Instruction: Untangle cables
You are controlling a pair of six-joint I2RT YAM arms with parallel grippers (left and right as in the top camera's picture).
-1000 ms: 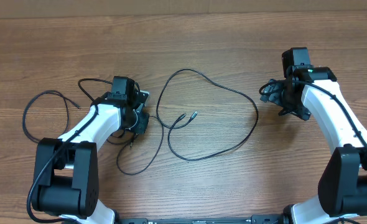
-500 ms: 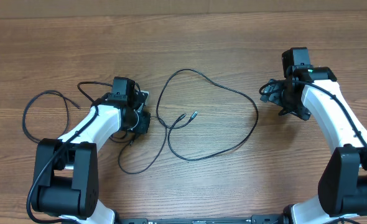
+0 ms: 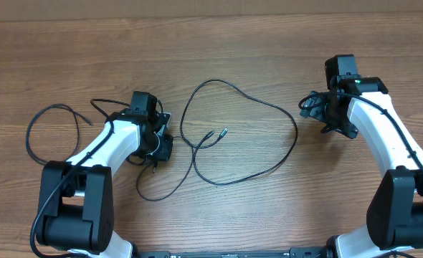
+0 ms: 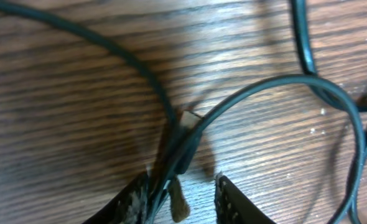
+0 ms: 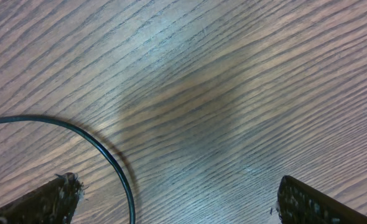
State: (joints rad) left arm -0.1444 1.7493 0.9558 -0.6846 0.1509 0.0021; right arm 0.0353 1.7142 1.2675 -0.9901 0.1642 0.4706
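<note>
**Partner:** Where are the cables (image 3: pixel 296 136)?

**Me:** On the middle of the desk (image 3: pixel 211 36). One big loop runs toward my right arm, with two plug tips (image 3: pixel 215 135) inside it. The snarl sits left of centre, under my left gripper (image 4: pixel 180 196). Another cord (image 3: pixel 28 136) curls near the desk's left edge.

**Partner:** Holding anything?

**Me:** No. My left jaws stand parted around a crossing of two cords, neither pinched. The view is too blurred to tell whether a pad brushes one. My right gripper (image 5: pixel 183 199) gapes wide and holds nothing.

**Partner:** Best approach?

**Me:** I'd close gently on the upper cord only and lift it a little. Then I'd draw it toward the desk's near edge, making sure the lower cord doesn't ride along.
</note>
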